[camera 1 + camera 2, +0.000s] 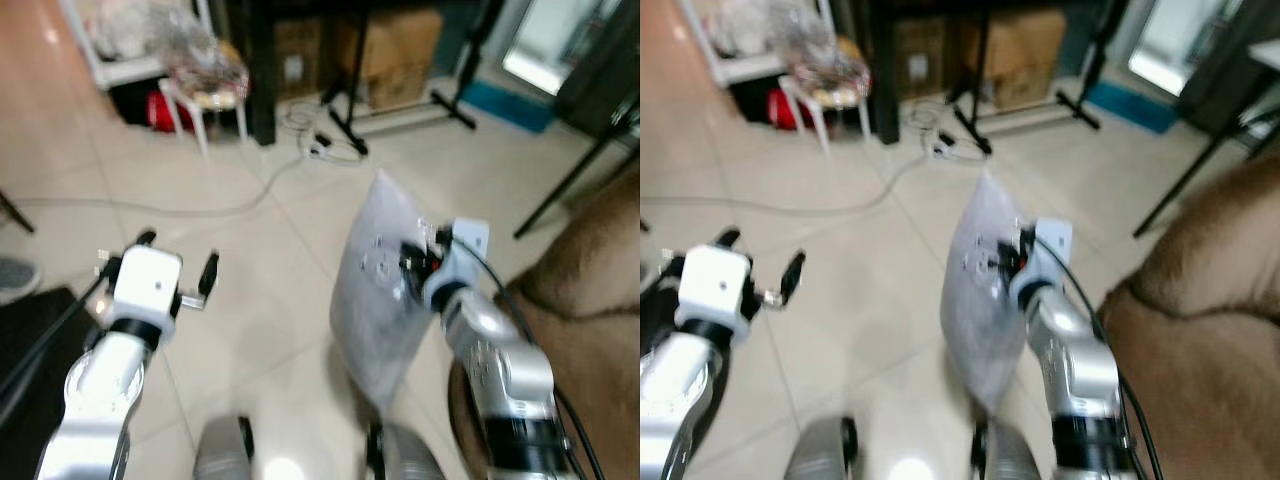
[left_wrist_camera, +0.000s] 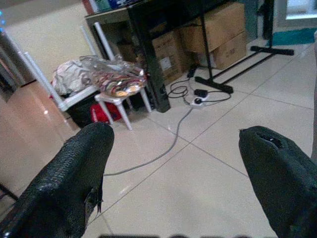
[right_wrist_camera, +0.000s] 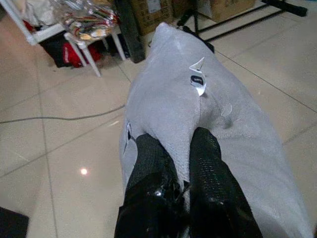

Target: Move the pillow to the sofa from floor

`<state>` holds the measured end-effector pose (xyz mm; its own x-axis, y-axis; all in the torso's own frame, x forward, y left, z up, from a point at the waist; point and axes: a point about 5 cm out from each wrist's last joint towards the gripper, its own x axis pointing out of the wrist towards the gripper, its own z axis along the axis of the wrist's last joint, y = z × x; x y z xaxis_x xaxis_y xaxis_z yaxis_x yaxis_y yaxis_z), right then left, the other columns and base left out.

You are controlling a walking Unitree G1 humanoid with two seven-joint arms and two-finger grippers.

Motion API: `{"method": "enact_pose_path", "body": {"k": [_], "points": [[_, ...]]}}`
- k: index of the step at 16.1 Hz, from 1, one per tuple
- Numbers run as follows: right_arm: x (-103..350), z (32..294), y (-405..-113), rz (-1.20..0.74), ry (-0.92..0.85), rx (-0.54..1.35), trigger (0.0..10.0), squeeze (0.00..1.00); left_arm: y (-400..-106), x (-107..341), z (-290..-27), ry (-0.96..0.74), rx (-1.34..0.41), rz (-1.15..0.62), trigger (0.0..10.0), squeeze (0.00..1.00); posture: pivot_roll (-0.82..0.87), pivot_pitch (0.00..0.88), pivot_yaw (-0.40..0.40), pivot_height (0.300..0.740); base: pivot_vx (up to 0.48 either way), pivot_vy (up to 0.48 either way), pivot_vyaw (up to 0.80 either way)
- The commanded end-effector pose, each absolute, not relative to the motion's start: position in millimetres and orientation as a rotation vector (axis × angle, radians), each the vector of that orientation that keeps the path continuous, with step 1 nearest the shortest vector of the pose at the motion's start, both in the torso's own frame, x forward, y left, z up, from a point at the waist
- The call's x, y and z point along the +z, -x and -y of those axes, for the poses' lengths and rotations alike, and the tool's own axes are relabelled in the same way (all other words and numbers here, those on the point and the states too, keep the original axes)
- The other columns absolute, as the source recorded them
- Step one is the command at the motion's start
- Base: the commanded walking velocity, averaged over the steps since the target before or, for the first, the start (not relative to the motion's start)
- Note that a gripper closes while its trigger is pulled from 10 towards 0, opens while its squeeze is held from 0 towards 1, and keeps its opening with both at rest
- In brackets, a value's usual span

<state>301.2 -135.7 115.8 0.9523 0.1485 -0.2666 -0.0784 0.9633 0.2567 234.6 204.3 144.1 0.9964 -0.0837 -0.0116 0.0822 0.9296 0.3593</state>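
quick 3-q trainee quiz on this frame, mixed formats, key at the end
1. True or false: the pillow lies flat on the floor.
2. Which gripper holds the pillow? A) left B) right C) both
3. Fill in: the left gripper is ____ (open/shut).

Key
1. False. It hangs off the tiles, pinched by the right gripper.
2. B. The brown sofa sits on that same side.
3. Open. Its fingers are spread wide with only floor between them.
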Motion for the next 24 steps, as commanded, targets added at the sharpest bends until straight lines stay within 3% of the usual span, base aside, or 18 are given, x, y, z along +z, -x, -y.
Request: {"method": "enact_pose_path", "body": {"k": [1,4,17,24], "points": [[130,141,-306,-0.217,-0.237,0.102,10.0,0.00,-235,145,-203,-0.374,-0.085,0.011,10.0,0.41,0.04,0.000,-0.070,0.703,0.000,0.000,0.00],[129,144,-306,-0.222,-0.234,0.081,10.0,0.00,-234,144,-201,-0.375,-0.094,0.012,10.0,0.41,0.04,0.000,-0.072,0.738,0.000,0.000,0.00],[124,151,-303,-0.235,-0.211,0.051,10.0,0.00,-234,143,-197,-0.388,-0.126,0.019,10.0,0.42,0.03,0.000,-0.073,0.740,0.000,0.000,0.00],[138,158,-310,-0.174,-0.247,0.000,10.0,0.00,-237,145,-198,-0.389,-0.106,0.032,10.0,0.42,0.04,0.000,-0.071,0.740,0.000,0.000,-0.77]]}}
